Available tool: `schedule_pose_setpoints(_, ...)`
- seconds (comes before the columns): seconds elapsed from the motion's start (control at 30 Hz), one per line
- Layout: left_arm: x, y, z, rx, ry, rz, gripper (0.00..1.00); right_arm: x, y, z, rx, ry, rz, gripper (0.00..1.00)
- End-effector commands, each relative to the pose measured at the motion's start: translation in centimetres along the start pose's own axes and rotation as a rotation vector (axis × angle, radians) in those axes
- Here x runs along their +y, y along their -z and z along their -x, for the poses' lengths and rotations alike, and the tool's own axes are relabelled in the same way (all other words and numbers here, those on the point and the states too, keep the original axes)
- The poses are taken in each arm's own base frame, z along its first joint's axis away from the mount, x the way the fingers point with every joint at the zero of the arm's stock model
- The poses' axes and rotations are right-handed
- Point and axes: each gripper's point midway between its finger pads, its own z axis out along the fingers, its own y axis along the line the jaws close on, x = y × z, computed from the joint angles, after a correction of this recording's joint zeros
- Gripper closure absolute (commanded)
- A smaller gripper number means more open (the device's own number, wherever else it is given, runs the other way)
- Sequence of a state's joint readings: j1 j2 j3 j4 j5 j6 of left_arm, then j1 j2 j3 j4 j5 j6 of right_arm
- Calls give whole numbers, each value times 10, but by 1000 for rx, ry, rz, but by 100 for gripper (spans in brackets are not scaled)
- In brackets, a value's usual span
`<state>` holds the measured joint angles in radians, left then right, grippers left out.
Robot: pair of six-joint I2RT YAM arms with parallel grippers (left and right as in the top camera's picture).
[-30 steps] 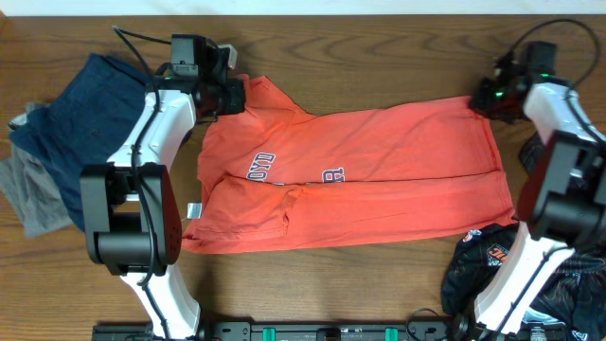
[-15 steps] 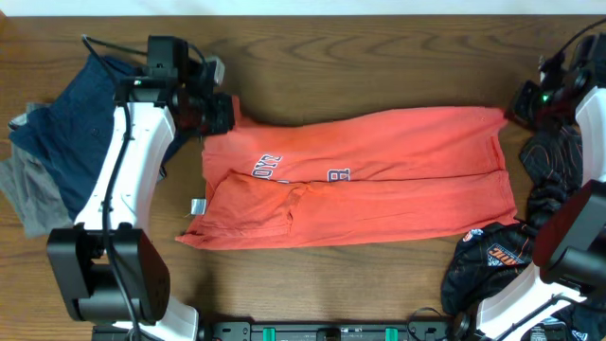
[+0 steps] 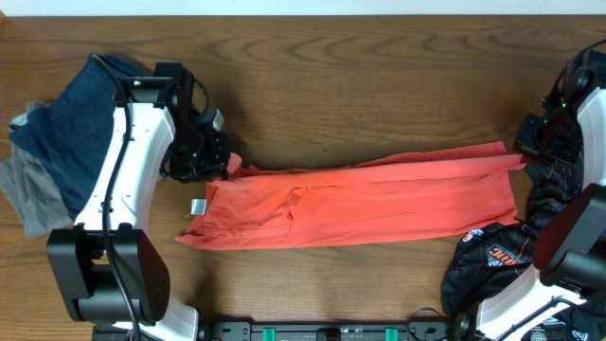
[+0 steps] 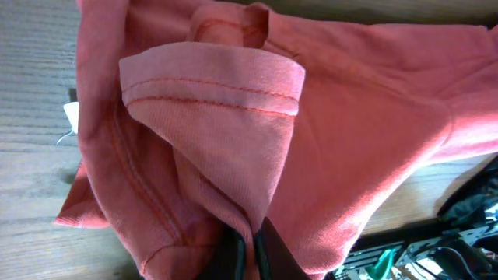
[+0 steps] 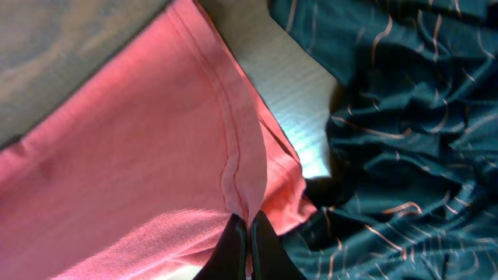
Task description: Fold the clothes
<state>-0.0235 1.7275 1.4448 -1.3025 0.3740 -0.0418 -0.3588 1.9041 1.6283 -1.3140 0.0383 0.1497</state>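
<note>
Pinching the T-shirt (image 3: 360, 199) at either end, left fingers (image 4: 232, 260) and right fingers (image 5: 229, 260) held one lengthwise fold seemingly near laid; crosswise folds remained.

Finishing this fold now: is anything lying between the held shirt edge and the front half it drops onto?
Nothing visible. The left tool and right tool grip the shirt edge directly, and its lower half is bare. The black garment only crowds the right front corner.

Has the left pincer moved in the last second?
Yes. The left pincer, shut on the T-shirt, came toward the robot's base, alongside the unmoved navy pile.
</note>
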Motion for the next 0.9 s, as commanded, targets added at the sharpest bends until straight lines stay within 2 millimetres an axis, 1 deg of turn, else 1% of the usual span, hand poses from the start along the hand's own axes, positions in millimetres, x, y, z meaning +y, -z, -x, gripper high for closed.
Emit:
schedule_pose_setpoints(0.0, 9, -7, -12, 41, 17, 32, 94, -18, 11, -1, -23, 0, -83, 99)
schedule_pose_setpoints(0.1, 13, -15, -23, 88, 32, 37, 94, -35, 7, -11, 12, 4, -176, 98)
schedule_pose_setpoints(0.13, 14, -17, -25, 97, 35, 38, 94, -37, 5, -13, 22, 5, -187, 98)
schedule_pose_setpoints(0.27, 17, -24, -34, 131, 46, 42, 94, -39, -6, -21, 54, -16, -188, 98)
schedule_pose_setpoints(0.37, 18, -24, -40, 157, 54, 44, 94, -40, -15, -27, 75, -14, -191, 98)
schedule_pose_setpoints(0.5, 18, -23, -43, 170, 58, 46, 94, -40, -23, -31, 88, -12, -195, 98)
schedule_pose_setpoints(0.7, 19, -21, -55, 219, 73, 51, 94, -44, -23, -36, 109, -16, -200, 97)
schedule_pose_setpoints(0.87, 19, -21, -59, 233, 78, 53, 94, -47, -23, -39, 121, -24, -200, 95)
